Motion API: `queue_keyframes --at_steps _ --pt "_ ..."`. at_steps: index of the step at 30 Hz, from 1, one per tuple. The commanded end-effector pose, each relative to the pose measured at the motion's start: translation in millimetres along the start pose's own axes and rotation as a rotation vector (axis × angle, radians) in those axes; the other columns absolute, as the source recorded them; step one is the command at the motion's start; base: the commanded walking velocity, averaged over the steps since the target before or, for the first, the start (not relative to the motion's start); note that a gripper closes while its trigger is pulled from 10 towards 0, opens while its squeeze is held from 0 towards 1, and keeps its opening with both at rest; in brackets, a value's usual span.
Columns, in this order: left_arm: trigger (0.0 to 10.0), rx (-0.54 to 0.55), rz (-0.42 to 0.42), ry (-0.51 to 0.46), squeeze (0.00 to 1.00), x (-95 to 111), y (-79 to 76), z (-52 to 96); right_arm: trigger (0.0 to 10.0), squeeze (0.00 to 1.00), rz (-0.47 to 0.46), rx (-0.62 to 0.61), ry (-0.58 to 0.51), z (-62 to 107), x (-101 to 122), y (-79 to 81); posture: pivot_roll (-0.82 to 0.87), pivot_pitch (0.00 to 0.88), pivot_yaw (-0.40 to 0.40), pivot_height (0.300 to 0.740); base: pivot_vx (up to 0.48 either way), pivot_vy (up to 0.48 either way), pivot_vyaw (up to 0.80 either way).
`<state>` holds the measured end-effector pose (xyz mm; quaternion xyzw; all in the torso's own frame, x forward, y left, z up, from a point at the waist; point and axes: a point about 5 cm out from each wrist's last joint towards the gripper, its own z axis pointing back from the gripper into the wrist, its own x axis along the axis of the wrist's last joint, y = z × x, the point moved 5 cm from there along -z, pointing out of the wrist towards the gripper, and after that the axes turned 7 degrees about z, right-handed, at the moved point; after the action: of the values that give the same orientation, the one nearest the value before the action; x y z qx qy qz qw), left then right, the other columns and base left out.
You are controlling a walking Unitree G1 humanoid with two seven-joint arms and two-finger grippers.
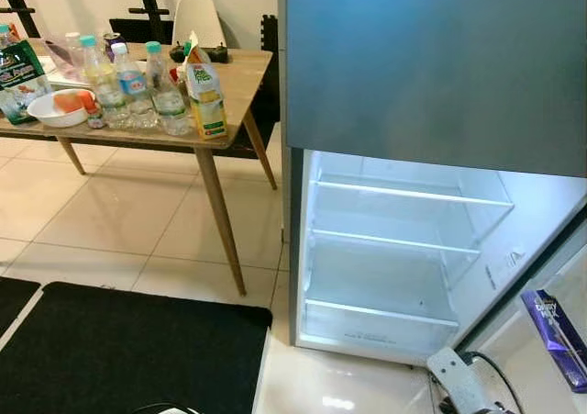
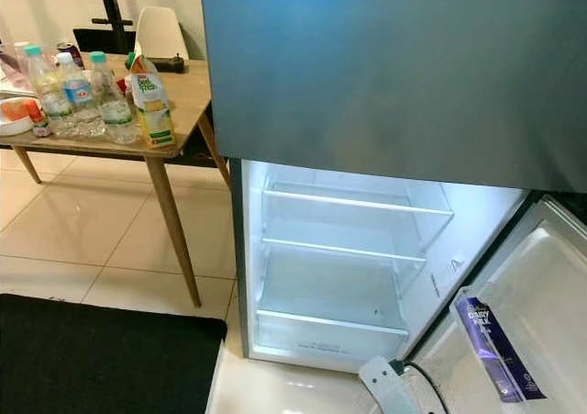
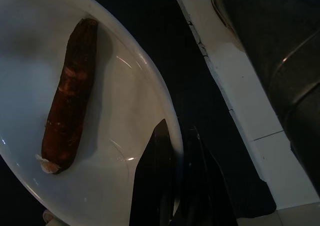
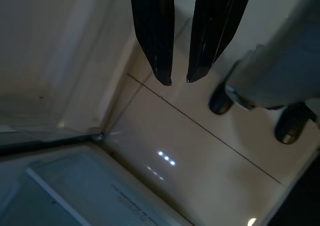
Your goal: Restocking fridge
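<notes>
The fridge (image 1: 394,249) stands before me with its lower compartment lit, its door swung to the right and its shelves (image 2: 339,253) bare. A purple carton (image 2: 495,345) sits in the door rack. My left gripper (image 3: 177,186) is shut on the rim of a white plate (image 3: 115,110), which carries one long dark reddish-brown piece of food (image 3: 70,95) and hangs over the black mat. My right gripper (image 4: 179,79) hangs low over the tiled floor by the fridge's bottom edge, its fingers slightly open with nothing between them.
A wooden table (image 1: 243,74) at the left holds several water bottles (image 1: 165,88), a juice carton (image 1: 205,93) and a white bowl (image 1: 60,109). A black mat (image 1: 128,350) lies in front of me. My white right arm with its cable (image 1: 459,377) is held above the floor by the fridge door.
</notes>
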<state>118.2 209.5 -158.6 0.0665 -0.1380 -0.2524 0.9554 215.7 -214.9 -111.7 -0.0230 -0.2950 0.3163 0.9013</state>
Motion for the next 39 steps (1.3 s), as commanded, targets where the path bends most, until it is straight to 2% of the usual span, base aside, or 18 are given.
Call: queue_keyframes --at_steps 1,4,8,10,11,16,24,33,39 --pt "10.0 0.006 0.009 -0.036 0.00 11.7 1.5 -0.6 10.0 0.00 0.005 -0.021 0.055 1.6 -13.1 1.4 -0.07 0.000 -0.024 0.740 0.000 0.000 0.60" --pt "10.0 0.005 0.009 -0.038 0.00 12.3 1.2 -0.6 10.0 0.00 0.025 -0.063 0.125 4.8 -29.7 1.4 -0.07 0.000 -0.023 0.740 0.000 0.000 0.63" --pt "10.0 0.005 0.010 -0.037 0.00 12.2 1.1 -0.7 10.0 0.00 0.015 -0.072 0.147 6.2 -35.8 2.1 -0.07 0.000 -0.023 0.740 0.000 0.000 0.55" --pt "10.0 0.005 0.011 -0.036 0.00 12.1 1.0 -0.7 10.0 0.00 0.004 -0.082 0.165 7.7 -41.5 3.0 -0.07 0.000 -0.021 0.740 0.000 0.000 0.00" --pt "10.0 0.004 0.012 -0.034 0.00 11.6 1.0 -0.7 10.0 0.00 0.008 -0.086 0.206 11.2 -53.7 6.4 -0.07 0.000 -0.019 0.740 0.000 0.000 0.00" --pt "10.0 0.005 0.015 -0.033 0.00 11.2 1.3 -0.6 10.0 0.00 -0.004 -0.086 0.249 16.5 -69.2 11.4 -0.07 0.000 -0.018 0.740 0.000 0.000 0.00" --pt "10.0 -0.003 0.009 -0.030 0.00 11.2 0.3 -0.7 10.0 0.00 -0.017 -0.091 0.278 19.8 -78.9 15.5 -0.07 0.000 -0.017 0.740 0.000 0.000 0.00" --pt "10.0 0.002 0.014 -0.028 0.00 12.1 1.7 -0.8 10.0 0.00 -0.023 -0.093 0.271 20.1 -78.2 13.9 -0.08 0.000 -0.022 0.740 0.000 -0.417 0.00" --pt "10.0 0.006 0.016 -0.037 0.00 14.4 2.3 -0.8 10.0 0.00 -0.021 -0.091 0.269 20.1 -77.6 12.3 -0.08 0.000 -0.024 0.740 0.000 0.000 0.00"
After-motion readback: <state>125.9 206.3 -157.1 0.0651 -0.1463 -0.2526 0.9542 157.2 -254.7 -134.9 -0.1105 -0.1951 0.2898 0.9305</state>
